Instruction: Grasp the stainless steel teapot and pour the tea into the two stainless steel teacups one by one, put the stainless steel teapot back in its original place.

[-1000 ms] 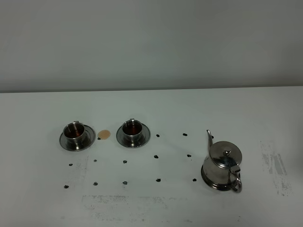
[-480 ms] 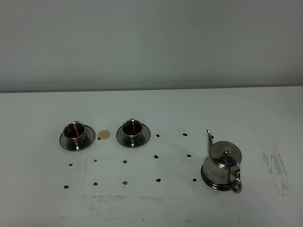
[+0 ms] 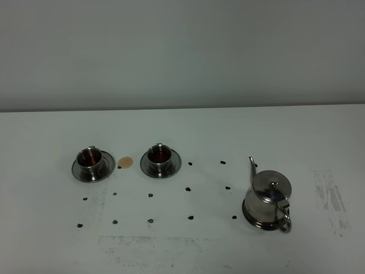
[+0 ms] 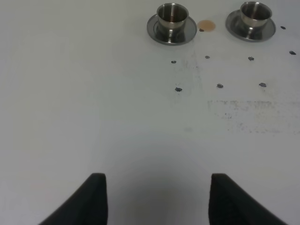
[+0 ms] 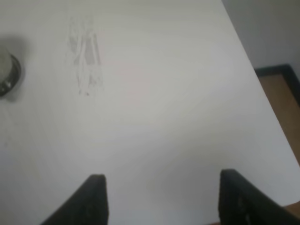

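Both cups (image 3: 90, 160) (image 3: 159, 155) filled with dark tea and seated on their saucers, so pouring judged done. Teapot (image 3: 268, 198) upright on the table, spout pointing away toward the wall, loop handle facing the near edge; judged already returned to its place, handle left toward the arm for an easy release. Left gripper (image 4: 154, 199) spread wide over bare table (image 3: 228, 125), holding nothing, both cups well ahead of it and far beyond the fingertips, the tan spot (image 4: 206, 25) lying between their saucers. Parked short of the cups, probably to stay clear of the pouring side. Right gripper (image 5: 161, 201) likewise spread wide and empty over bare tabletop near the table's corner, floor showing past the edge; only a sliver of shiny steel rim (image 5: 10, 75) at the picture's border, well ahead and off to one side of the fingers, presumably the teapot's base, though too little shown to be certain. Neither arm visible from the high camera, which suits a withdrawn, finished posture. Smudged grey streaks (image 5: 85, 54) on the table between right gripper and pot. Little left to do, as judged from this layout.
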Available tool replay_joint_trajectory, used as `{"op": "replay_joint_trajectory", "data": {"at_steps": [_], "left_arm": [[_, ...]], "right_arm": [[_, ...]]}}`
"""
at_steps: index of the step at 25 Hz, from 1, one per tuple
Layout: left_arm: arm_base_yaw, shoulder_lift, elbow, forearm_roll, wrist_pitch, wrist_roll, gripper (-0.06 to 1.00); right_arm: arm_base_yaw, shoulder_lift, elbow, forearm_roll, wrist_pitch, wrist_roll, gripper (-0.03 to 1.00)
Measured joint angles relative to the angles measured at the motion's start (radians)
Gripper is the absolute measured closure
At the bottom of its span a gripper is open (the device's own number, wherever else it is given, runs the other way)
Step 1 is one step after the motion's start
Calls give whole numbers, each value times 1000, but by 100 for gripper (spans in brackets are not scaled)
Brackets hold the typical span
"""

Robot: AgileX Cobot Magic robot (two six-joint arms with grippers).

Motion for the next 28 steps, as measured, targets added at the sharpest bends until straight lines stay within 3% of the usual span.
{"op": "replay_joint_trajectory", "data": {"at_steps": [12, 28], "left_arm": [[0, 0, 0, 0, 0, 0, 41], [0, 0, 0, 0, 0, 0, 41]], "right_arm": [[0, -155, 52, 14, -9, -4, 44], [0, -163, 92, 60, -59, -67, 44]]}}
